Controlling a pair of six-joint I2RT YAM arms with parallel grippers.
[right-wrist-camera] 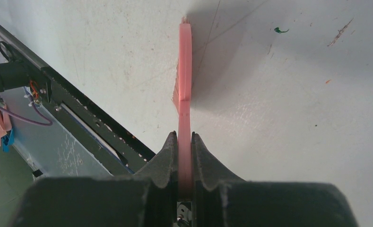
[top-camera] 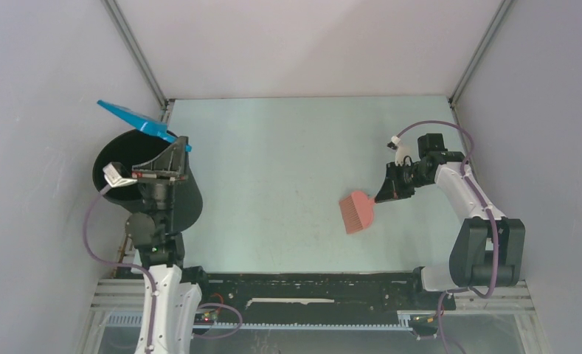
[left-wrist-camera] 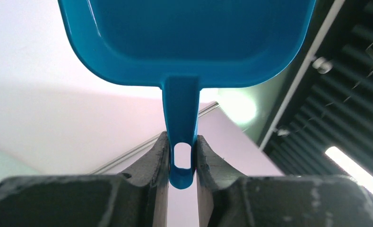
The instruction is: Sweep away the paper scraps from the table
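One brush (top-camera: 358,212), one dustpan (top-camera: 136,118), one table (top-camera: 288,147).

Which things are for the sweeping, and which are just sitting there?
For the job: blue dustpan in the left fingers, pink brush in the right fingers, black bin, table, tiny green bit, maybe a paper scrap.
Just there: grey walls, black rail, purple cable.
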